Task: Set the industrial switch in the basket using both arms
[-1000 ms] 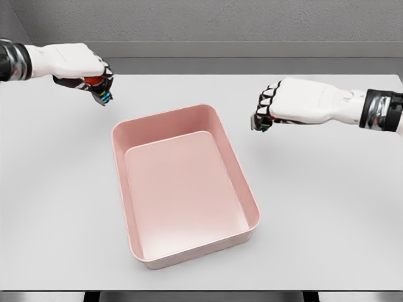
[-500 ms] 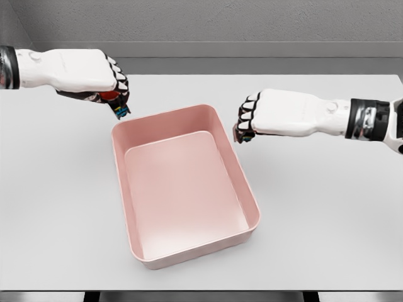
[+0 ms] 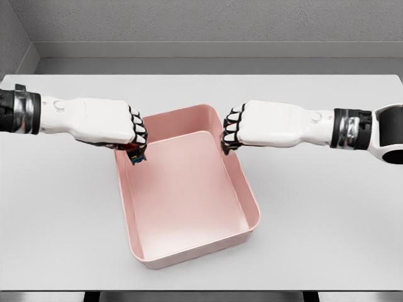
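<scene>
- Both fists have closed in from the table's far corners and now hang over the basket's near-opposite rims.
- One pale grey table (image 3: pixel 327 207) fills the view, a grey wall behind it.
- One pink basket (image 3: pixel 252 207) sits at centre.
- Two white arms: left hand (image 3: pixel 116 123) curled on a small red-and-dark object, probably the industrial switch (image 3: pixel 134 153), at the left rim; right hand (image 3: pixel 252 126) clenched above the right rim, its contents unclear.
</scene>
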{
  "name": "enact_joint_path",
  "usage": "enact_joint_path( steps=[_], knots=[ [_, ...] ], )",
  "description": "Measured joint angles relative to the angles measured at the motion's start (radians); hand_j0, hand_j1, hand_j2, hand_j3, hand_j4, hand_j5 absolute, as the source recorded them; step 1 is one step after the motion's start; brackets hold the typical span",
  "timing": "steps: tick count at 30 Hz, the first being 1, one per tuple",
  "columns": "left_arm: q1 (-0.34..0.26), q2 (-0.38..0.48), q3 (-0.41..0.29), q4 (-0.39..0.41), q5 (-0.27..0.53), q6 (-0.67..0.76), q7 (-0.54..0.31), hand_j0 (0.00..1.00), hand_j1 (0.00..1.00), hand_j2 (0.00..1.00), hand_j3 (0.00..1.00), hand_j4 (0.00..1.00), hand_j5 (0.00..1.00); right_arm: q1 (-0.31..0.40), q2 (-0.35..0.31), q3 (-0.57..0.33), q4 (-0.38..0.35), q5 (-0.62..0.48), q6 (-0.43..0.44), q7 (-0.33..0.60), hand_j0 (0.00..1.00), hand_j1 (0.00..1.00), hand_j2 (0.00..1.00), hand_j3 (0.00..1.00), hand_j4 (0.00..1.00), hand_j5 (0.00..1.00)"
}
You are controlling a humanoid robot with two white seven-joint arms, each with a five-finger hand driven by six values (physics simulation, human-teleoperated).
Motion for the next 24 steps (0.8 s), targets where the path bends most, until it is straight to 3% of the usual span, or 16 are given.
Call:
enact_joint_path(
  steps=[4,5,6,8,15,19,24],
  knots=[
    [0.0,0.006,-0.01,-0.009,-0.001,0.0,0.0,0.56,0.56,0.56,0.56,0.56,0.56,0.0,0.01,0.001,0.0,0.0,0.0,0.0,0.47,0.47,0.47,0.47,0.47,0.47],
    [0.0,0.007,-0.012,-0.01,-0.001,0.0,0.0,0.63,0.63,0.63,0.63,0.63,0.63,0.0,0.012,0.001,0.0,0.0,0.0,0.0,0.47,0.47,0.47,0.47,0.47,0.47],
    [0.0,0.008,-0.013,-0.01,0.0,0.0,0.001,0.78,0.78,0.78,0.78,0.78,0.78,0.0,0.013,0.001,0.0,-0.001,0.0,-0.001,0.48,0.48,0.48,0.48,0.48,0.48],
    [0.0,0.009,-0.015,-0.009,0.001,0.001,0.002,0.85,0.85,0.85,0.85,0.85,0.85,0.003,0.019,0.001,0.0,-0.001,0.0,-0.001,0.49,0.49,0.49,0.49,0.49,0.49],
    [-0.003,-0.022,-0.016,-0.011,0.01,0.001,0.009,0.87,0.87,0.87,0.87,0.87,0.87,0.017,0.043,0.003,0.0,-0.002,0.0,-0.001,0.51,0.51,0.51,0.51,0.51,0.51],
    [-0.005,-0.052,-0.015,-0.011,0.023,0.001,0.01,0.98,0.98,0.98,0.98,0.98,0.98,0.018,0.047,0.005,0.0,-0.002,0.0,-0.001,0.52,0.52,0.52,0.52,0.52,0.52],
    [-0.008,-0.054,-0.012,-0.011,0.032,0.001,0.01,1.0,1.0,1.0,1.0,1.0,1.0,0.017,0.047,0.005,0.0,-0.001,0.0,-0.001,0.51,0.51,0.51,0.51,0.51,0.51]
  ],
)
